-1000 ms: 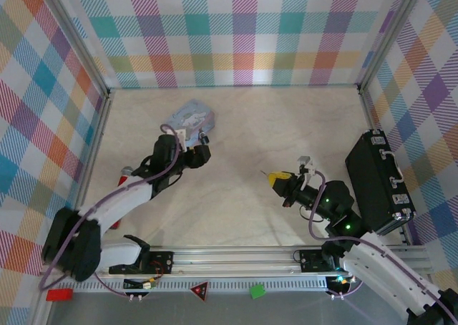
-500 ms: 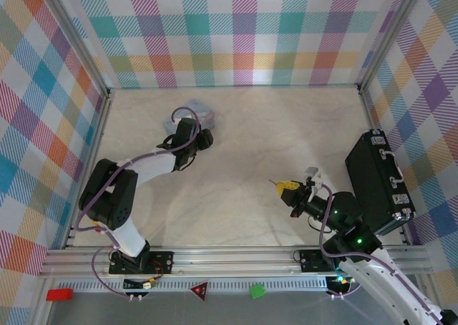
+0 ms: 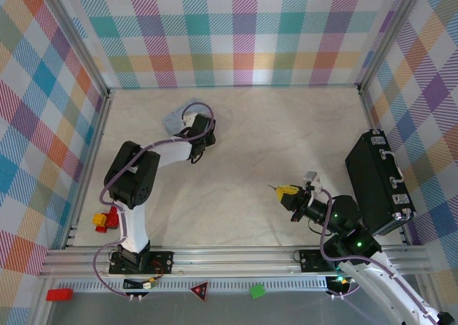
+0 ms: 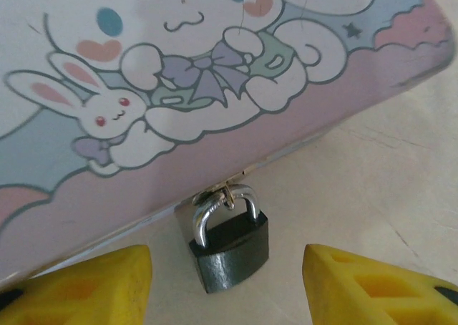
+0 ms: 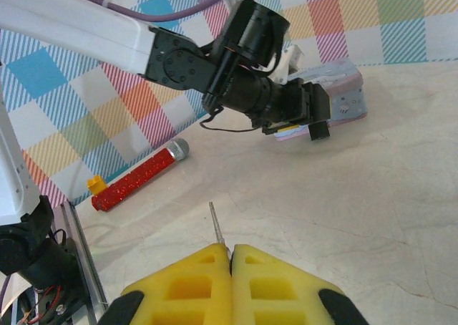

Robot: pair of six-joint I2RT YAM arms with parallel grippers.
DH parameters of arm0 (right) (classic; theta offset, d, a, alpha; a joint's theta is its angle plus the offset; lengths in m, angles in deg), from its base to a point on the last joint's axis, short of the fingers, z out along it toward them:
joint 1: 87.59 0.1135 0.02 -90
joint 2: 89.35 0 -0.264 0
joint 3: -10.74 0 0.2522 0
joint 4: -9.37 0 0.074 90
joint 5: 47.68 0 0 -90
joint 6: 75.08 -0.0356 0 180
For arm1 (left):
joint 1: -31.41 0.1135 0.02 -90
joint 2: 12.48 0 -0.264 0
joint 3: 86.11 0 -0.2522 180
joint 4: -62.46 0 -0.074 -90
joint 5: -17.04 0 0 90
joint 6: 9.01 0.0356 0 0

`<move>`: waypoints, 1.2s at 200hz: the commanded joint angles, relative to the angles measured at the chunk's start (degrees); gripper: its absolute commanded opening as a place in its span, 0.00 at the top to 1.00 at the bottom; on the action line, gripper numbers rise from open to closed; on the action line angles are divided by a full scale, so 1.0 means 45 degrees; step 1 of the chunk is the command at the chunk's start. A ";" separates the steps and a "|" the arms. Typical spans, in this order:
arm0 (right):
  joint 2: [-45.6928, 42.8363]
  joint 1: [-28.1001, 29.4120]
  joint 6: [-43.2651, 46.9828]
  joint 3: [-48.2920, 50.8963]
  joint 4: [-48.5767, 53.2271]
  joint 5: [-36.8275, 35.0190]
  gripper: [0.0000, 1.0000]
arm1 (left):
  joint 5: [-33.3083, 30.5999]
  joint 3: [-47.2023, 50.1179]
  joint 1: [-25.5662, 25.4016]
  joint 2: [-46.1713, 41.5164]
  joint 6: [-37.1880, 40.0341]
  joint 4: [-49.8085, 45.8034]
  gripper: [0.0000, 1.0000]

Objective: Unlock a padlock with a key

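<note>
While the left gripper [image 4: 226,301] hangs part open with nothing between its yellow foam pads [image 4: 80,282], the small black padlock [image 4: 230,246] lies on the pale marble-look table [image 4: 386,167] midway between them, touching neither pad. Its thin silvery shackle is hooked through a little metal loop on the lower edge of the pale blue and pink cartoon-printed tin box [image 4: 215,74], which fills the wrist view from 9 round to 2 o'clock.

From overhead, that tin box [image 3: 179,117] sits toward 11 o'clock on the table, with the left gripper [image 3: 202,140] just at its 5 o'clock side.

Over at about 4 o'clock on the table, the right gripper [image 3: 286,192] is closed. In its wrist view the two yellow fingers [image 5: 193,275] press together on the thin dark metal key [image 5: 216,228], whose shaft pokes out toward 12 o'clock, above the tabletop.

A red glittery stick with a silver cap [image 5: 139,175] lies at 10 o'clock from the key. A black hard case [image 3: 378,178] stands at the table's 3 o'clock edge.
</note>
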 commanded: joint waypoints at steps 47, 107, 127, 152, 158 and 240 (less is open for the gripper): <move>-0.0136 -0.0019 -0.0125 0.0166 -0.0662 0.0517 1.00 | -0.1678 -0.1491 -0.0141 0.1272 -0.0419 -0.1599 0.42; 0.0111 -0.0025 -0.0262 0.0285 -0.0970 0.0784 1.00 | -0.1605 -0.2411 -0.0141 0.2118 -0.0555 -0.1942 0.44; 0.0405 -0.0009 -0.0257 0.0306 -0.1305 0.1219 1.00 | -0.1448 -0.2841 -0.0127 0.2388 -0.0442 -0.2237 0.49; 0.0946 -0.0009 -0.0223 0.0242 -0.1565 0.1412 1.00 | -0.1400 -0.2949 -0.0142 0.2425 -0.0436 -0.2364 0.57; 0.1053 -0.0019 -0.0224 0.0249 -0.1639 0.1429 1.00 | -0.1388 -0.2902 -0.0137 0.2393 -0.0394 -0.2325 0.57; 0.2592 -0.0009 -0.0553 0.0102 -0.2249 0.1142 1.00 | -0.1276 -0.1290 -0.0308 0.1221 0.0156 -0.1588 0.71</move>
